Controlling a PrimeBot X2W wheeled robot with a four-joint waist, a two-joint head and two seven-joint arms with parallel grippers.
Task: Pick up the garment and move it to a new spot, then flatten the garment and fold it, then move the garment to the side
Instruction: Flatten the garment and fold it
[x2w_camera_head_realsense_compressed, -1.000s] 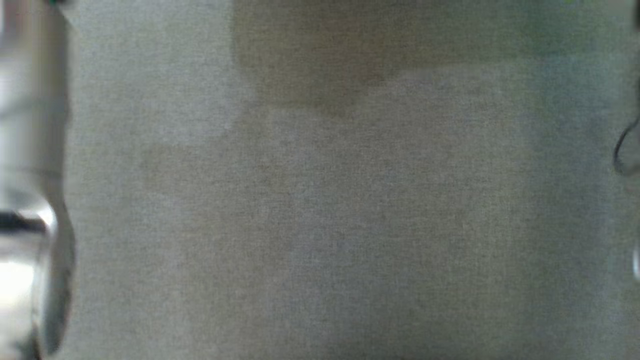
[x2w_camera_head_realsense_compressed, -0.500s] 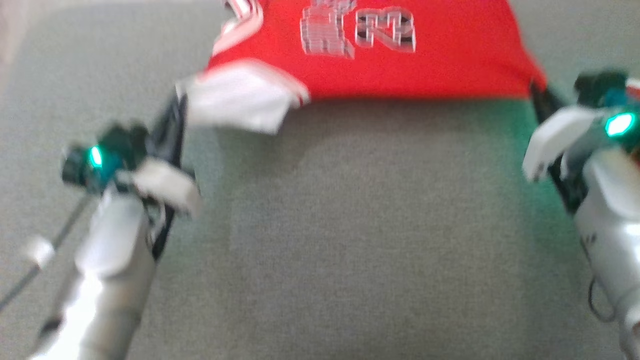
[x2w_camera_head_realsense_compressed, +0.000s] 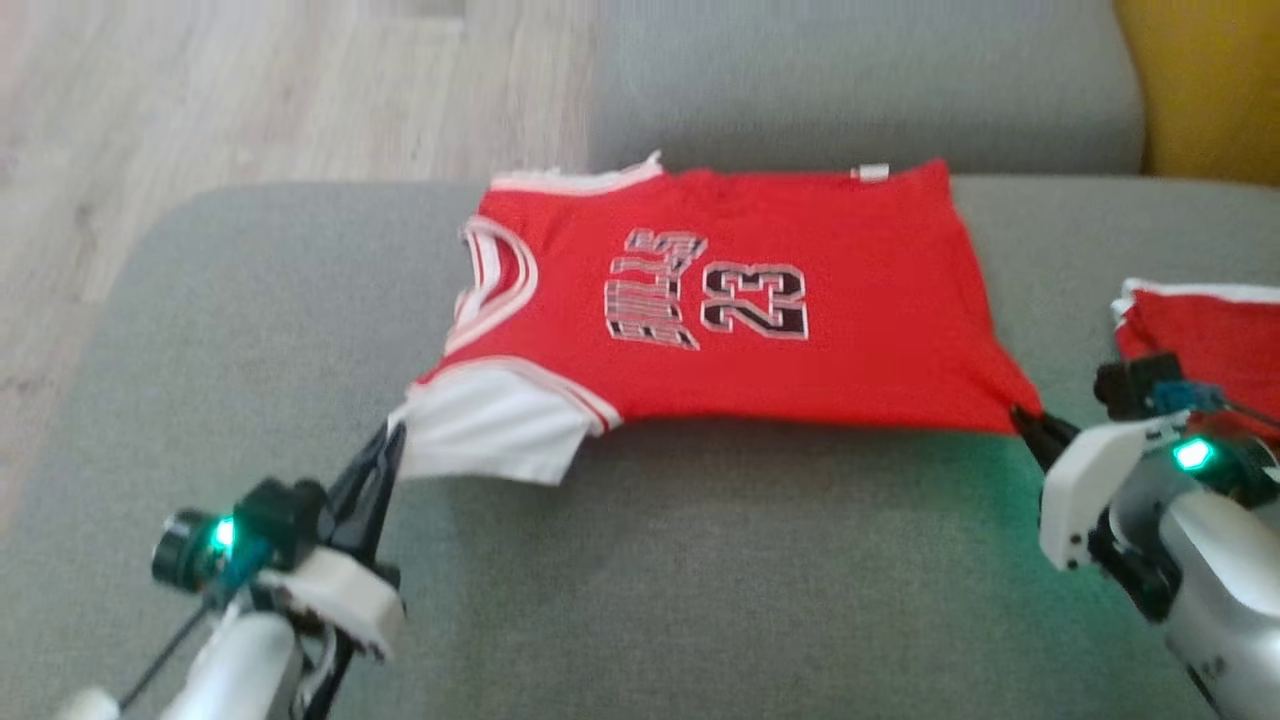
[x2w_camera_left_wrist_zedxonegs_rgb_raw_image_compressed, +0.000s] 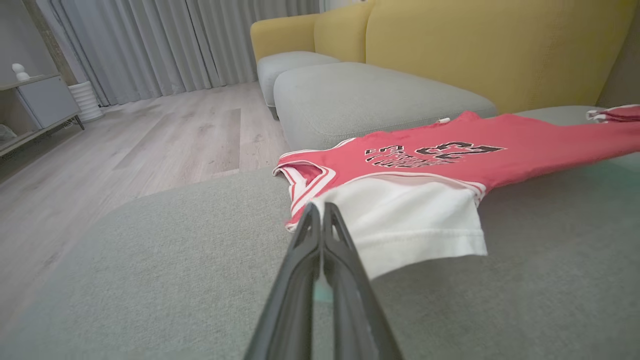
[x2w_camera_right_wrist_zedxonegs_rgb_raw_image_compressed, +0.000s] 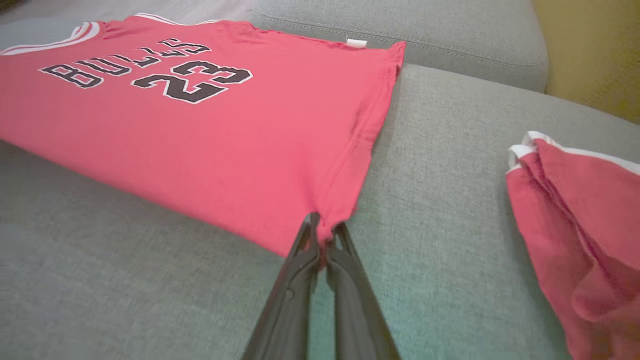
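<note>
The garment (x2w_camera_head_realsense_compressed: 760, 330) is a red jersey with a black 23 and white trim, spread on the grey sofa seat (x2w_camera_head_realsense_compressed: 700, 580). Its near edge hangs lifted between both grippers. My left gripper (x2w_camera_head_realsense_compressed: 392, 432) is shut on the corner of the white sleeve (x2w_camera_head_realsense_compressed: 485, 440); in the left wrist view the left gripper (x2w_camera_left_wrist_zedxonegs_rgb_raw_image_compressed: 320, 212) pinches the white sleeve (x2w_camera_left_wrist_zedxonegs_rgb_raw_image_compressed: 415, 225). My right gripper (x2w_camera_head_realsense_compressed: 1022, 416) is shut on the jersey's near hem corner. In the right wrist view the right gripper (x2w_camera_right_wrist_zedxonegs_rgb_raw_image_compressed: 325, 227) clamps the red garment (x2w_camera_right_wrist_zedxonegs_rgb_raw_image_compressed: 200, 130) at that corner.
A second red cloth piece with white trim (x2w_camera_head_realsense_compressed: 1200, 340) lies at the right of the seat, close to my right arm. A grey cushion (x2w_camera_head_realsense_compressed: 860, 80) sits behind the jersey, a yellow sofa back (x2w_camera_head_realsense_compressed: 1200, 90) at far right. Wooden floor (x2w_camera_head_realsense_compressed: 200, 90) lies left.
The head camera has swung up, from plain grey fabric to the whole jersey. Both grippers stay shut on the jersey's near corners.
</note>
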